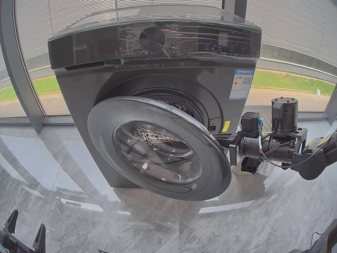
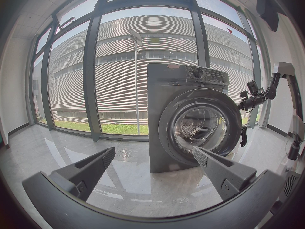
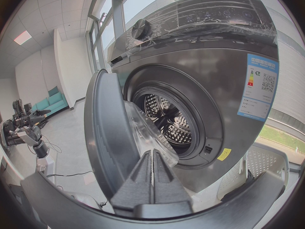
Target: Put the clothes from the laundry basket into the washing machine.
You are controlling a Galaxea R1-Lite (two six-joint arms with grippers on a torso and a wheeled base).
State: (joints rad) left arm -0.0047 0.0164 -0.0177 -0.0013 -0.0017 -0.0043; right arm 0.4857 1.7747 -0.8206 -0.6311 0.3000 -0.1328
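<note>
Door stands ajar just beside closed right jaws.

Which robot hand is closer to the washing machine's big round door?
Right. The right gripper, shut, sits at the free edge of the round dark-grey, glass-windowed door. The left gripper, open, is low and far back from it.

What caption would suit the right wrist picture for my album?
Shut right hand by the open door of the washing machine, steel drum behind.
</note>
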